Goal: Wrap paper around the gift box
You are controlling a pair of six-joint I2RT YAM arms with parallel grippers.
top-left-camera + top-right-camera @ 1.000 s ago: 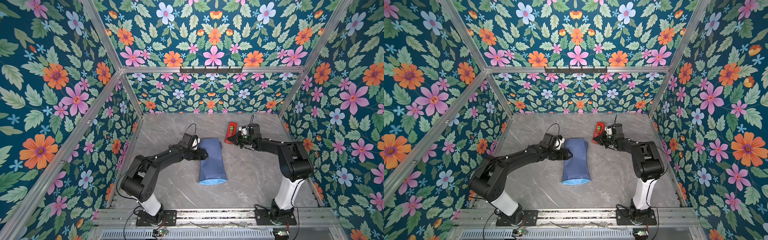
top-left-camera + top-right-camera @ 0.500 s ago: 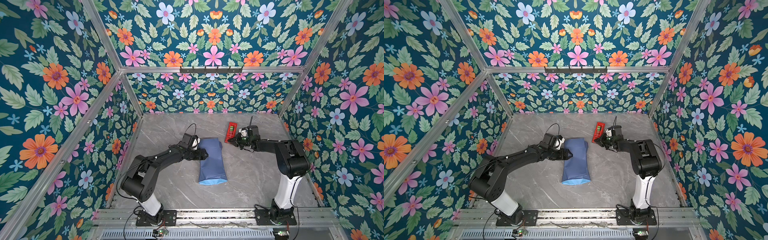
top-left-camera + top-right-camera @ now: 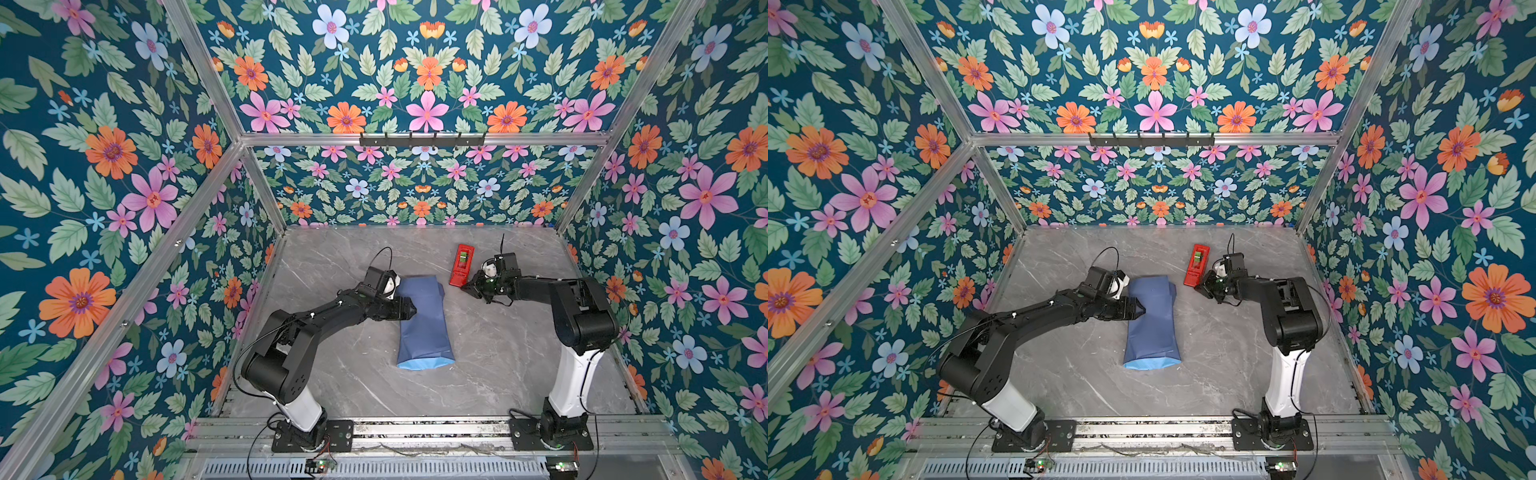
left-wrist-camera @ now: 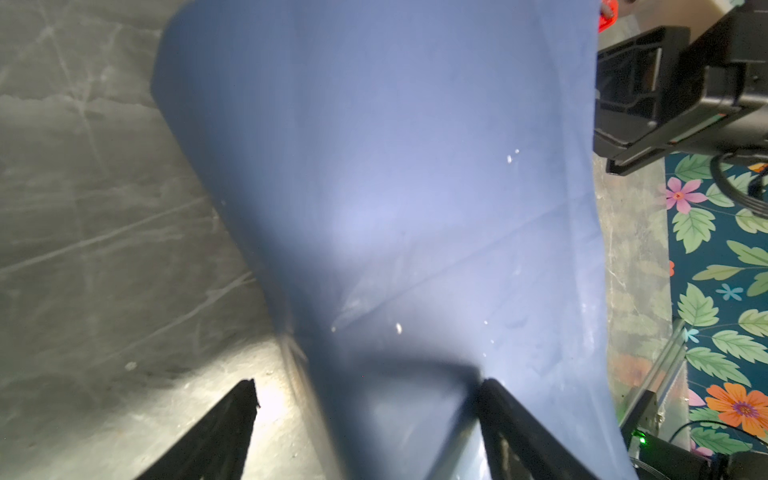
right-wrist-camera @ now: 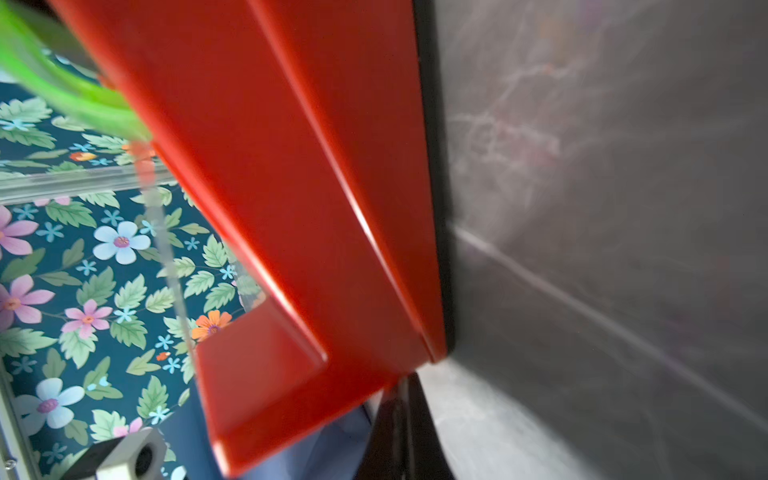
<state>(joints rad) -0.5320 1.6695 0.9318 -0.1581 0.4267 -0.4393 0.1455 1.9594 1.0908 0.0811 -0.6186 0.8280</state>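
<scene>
Top views: right gripper (image 3: 466, 287) (jaws pressed together) shifted slightly beside dispenser (image 3: 461, 260); left gripper (image 3: 409, 310) unmoved, spread, resting on paper (image 3: 424, 332). Seam looks held, taping likely next.

I find nothing I can read from any view: no words, labels, brand marks or numbers. The paper (image 3: 422, 320) is plain blue on both faces. The red dispenser (image 3: 461, 266) shows a green patch in both top views, but it is too small to tell whether any print stands on it, and close up its red side is bare.
</scene>
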